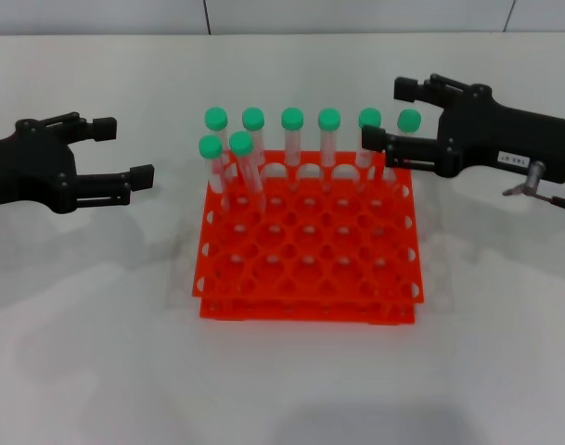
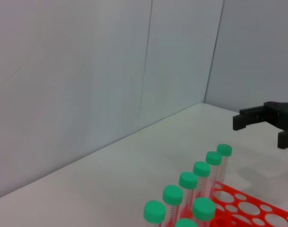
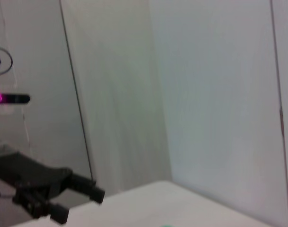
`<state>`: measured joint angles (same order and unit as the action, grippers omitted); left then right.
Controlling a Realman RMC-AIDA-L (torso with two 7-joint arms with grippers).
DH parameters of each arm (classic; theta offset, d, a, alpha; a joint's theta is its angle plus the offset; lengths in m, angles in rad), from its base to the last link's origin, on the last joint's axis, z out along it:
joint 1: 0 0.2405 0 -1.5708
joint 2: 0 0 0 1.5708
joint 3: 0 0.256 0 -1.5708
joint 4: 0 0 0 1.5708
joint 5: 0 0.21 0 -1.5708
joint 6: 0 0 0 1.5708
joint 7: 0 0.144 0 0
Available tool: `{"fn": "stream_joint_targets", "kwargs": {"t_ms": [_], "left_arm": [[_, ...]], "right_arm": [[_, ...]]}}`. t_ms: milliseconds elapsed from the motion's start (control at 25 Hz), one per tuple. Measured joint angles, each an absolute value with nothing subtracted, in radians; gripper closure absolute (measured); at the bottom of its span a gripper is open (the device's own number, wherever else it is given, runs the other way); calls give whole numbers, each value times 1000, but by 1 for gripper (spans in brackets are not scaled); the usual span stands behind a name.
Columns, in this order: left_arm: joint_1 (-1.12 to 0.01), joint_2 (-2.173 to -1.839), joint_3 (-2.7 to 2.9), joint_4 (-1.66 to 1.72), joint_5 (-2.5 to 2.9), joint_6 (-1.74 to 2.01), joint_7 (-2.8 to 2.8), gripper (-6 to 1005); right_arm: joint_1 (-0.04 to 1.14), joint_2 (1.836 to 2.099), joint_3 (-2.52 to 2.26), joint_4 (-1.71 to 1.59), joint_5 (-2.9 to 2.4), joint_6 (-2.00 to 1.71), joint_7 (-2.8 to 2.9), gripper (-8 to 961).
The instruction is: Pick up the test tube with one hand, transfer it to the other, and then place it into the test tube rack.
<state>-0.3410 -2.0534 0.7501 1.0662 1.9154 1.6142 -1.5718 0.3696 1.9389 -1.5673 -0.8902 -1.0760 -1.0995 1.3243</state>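
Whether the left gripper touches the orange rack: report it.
Apart. The head view shows bare white table between the open left gripper and the left edge of the test tube rack; the gripper hovers off to that side.

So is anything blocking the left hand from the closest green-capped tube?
Nothing visible. Only bare table lies between the open left hand and the nearest test tube at the rack's left side. The right hand is at the other end.
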Motion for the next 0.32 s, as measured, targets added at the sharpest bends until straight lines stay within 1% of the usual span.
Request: {"fn": "stream_joint_targets", "kwargs": {"t_ms": [200,320], "left_arm": [[-341,-2054,750,1066,1906,1643,-1567,105],[-341,-2054,750,1066,1895,1663,-1567,105]], "right_arm": [[355,1948,-1485,-940,-1243,-1157,1422,86],[355,1949,-1448,-943,-1289,-1200,1457,86]]}}
